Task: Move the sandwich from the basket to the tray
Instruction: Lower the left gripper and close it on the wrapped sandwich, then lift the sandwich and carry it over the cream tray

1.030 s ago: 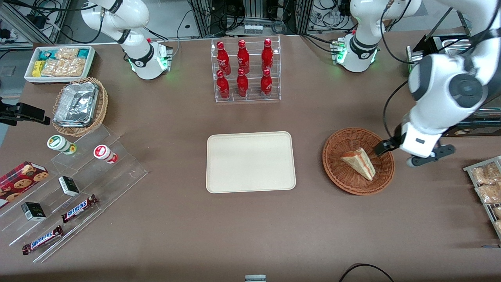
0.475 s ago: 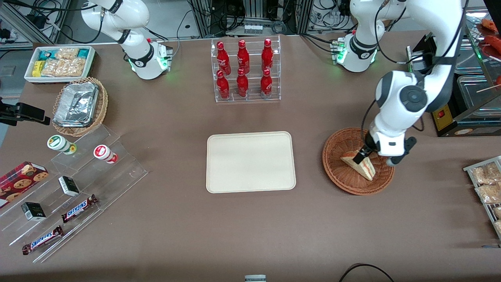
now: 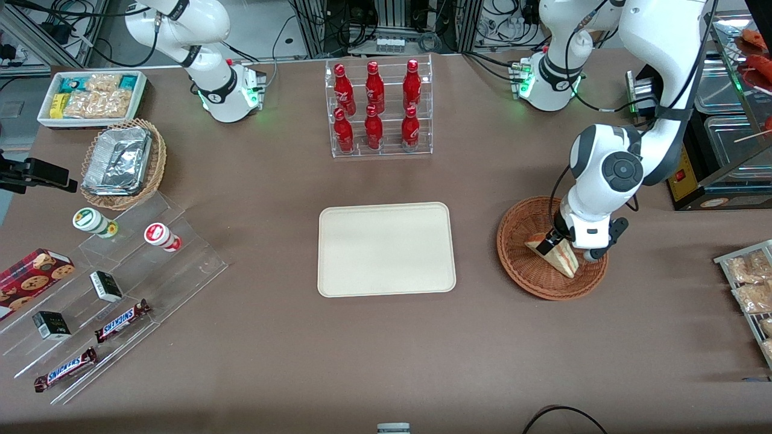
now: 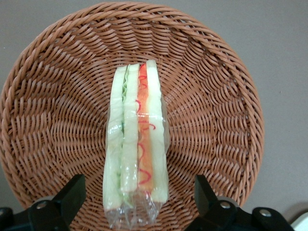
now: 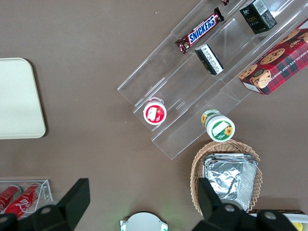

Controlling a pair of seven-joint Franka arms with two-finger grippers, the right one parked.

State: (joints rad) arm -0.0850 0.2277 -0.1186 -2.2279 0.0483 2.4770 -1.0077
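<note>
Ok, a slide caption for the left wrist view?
Open hand straddling the wrapped sandwich in the wicker basket.

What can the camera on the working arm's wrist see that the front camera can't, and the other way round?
Only the wrist view shows the gripper open, a finger on each side of the sandwich, with its layers edge-on. Only the front view shows the empty tray, the red bottles and the arm over the basket. Both show the sandwich lying in the basket.

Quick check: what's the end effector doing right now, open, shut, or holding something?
Left end effector: open, fingers either side of the sandwich in the basket, not yet closed on it.
</note>
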